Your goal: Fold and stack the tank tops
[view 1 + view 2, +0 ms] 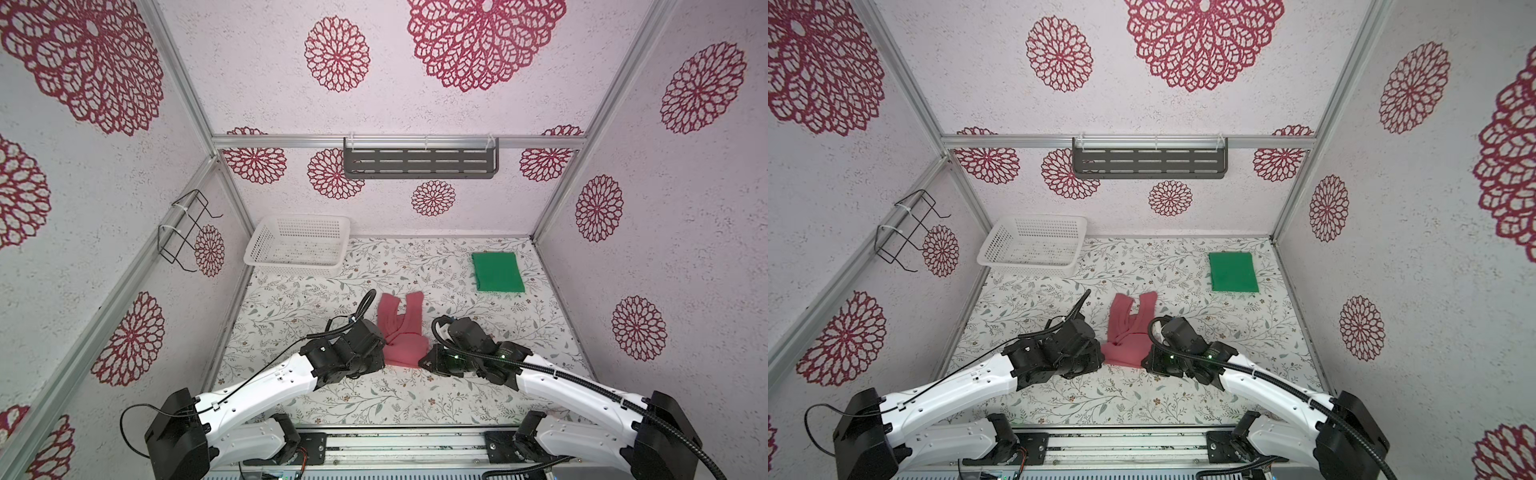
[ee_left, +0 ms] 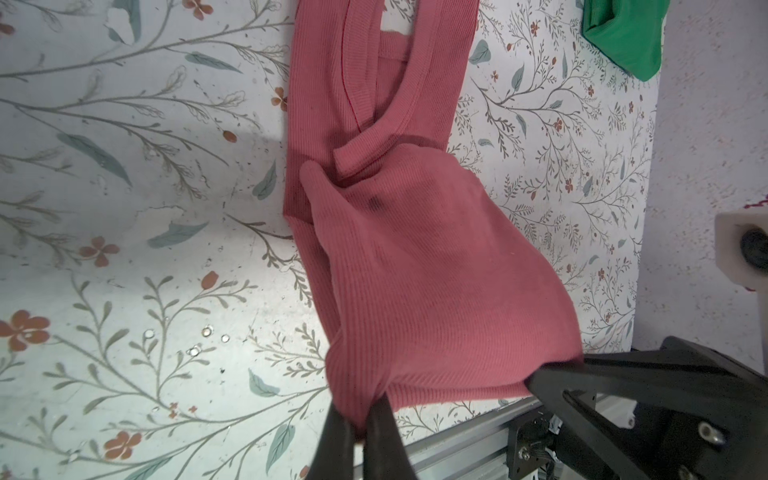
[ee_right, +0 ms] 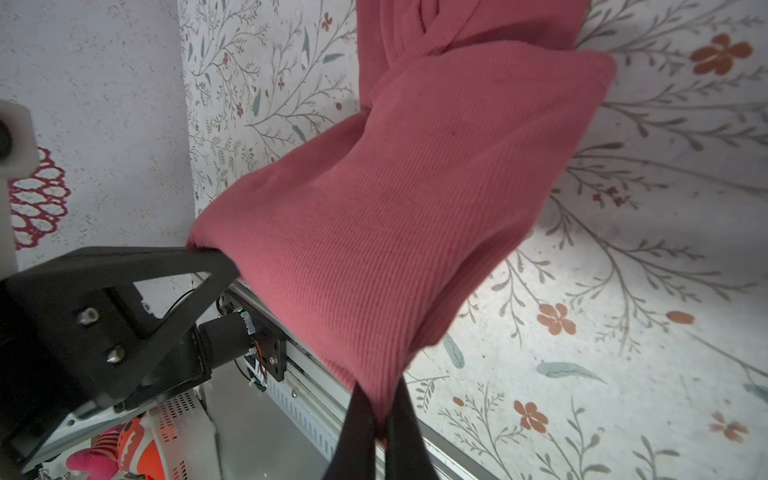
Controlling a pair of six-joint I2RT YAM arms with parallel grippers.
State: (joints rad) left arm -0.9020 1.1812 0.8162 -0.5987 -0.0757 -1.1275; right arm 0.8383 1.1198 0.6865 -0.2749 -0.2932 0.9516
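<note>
Fold in progress on rose top: left gripper and right gripper each clamp a hem corner; next, probably, hem carried over straps.

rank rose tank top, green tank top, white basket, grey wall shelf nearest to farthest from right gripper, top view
1. rose tank top, held by the right gripper, centre
2. green tank top, folded, back right
3. white basket, back left
4. grey shelf, hung high at back

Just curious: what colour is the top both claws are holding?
Dusty rose-red tank top, clearest in the left wrist view.
</note>
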